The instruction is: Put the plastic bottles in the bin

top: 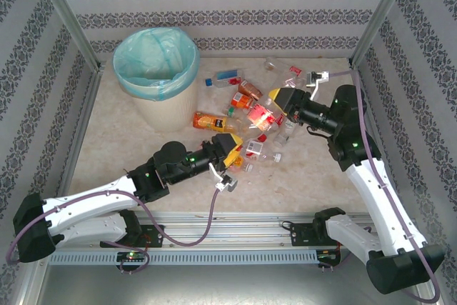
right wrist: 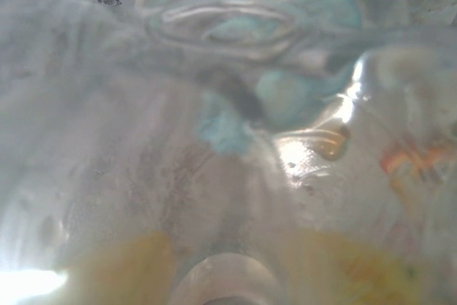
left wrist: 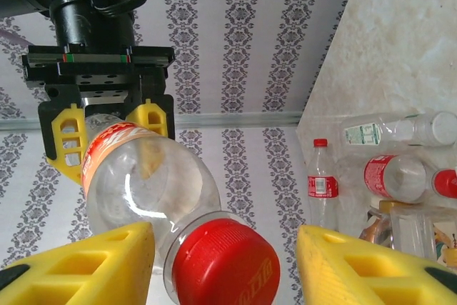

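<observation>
At table (top: 307, 176) centre, right gripper (left wrist: 108, 128) pinching red-labelled bottle (left wrist: 150, 191), writing illegible, left gripper (left wrist: 225, 239) spread

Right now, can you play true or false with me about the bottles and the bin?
1. The bin has a turquoise bag inside. True.
2. The held bottle has a blue cap. False: its cap is red.
3. Every bottle is already in the bin. False: many bottles lie on the table.
4. The right arm's jaws hold that bottle's bottom end. True.
5. The left arm's jaws are squeezed shut on the cap. False: they stand open either side of it.
</observation>
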You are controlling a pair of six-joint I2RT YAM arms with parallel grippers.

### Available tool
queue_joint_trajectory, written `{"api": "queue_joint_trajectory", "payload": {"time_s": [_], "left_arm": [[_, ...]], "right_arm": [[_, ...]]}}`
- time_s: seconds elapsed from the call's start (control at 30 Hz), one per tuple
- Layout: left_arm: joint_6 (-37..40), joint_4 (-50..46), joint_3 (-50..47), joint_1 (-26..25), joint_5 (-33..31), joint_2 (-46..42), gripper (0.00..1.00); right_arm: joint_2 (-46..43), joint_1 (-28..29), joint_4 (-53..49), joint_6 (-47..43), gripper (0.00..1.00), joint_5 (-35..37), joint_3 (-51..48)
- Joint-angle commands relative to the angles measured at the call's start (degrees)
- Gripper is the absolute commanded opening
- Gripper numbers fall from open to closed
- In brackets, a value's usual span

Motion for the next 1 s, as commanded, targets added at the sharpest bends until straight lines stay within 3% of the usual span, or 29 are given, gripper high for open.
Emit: {"api": "queue_joint_trajectory", "payload": {"time_s": [0.0,0.43,0.57,0.67,0.83,0.97], "left_arm": [[2.6,-1.2,2.2,-1.0,-0.3,-0.1,0.53],[2.7,5.0,1.6,-2.8,2.1,0.1,0.30],[2.3,6.2,1.5,-3.4,2.2,-0.1,0.12],[-0.1,8.5,1.3,-3.9,2.2,-0.3,0.00],[-7.7,15.0,1.5,-4.2,0.2,-1.0,0.00],[-13.3,19.7,1.7,-4.4,-3.7,-2.0,0.00]], "right_arm": [[-1.3,-0.3,0.8,1.5,0.43,-2.2,-1.1],[-3.0,-0.3,0.7,2.6,0.43,-2.3,-3.8],[-3.1,-0.4,0.5,2.5,0.46,-2.3,-4.1],[-3.6,-0.9,-0.1,2.1,0.58,-1.6,-4.4],[-5.7,-3.1,-1.8,1.8,0.86,1.0,-5.4],[-7.6,-5.5,-3.5,1.1,0.96,1.8,-5.6]]}}
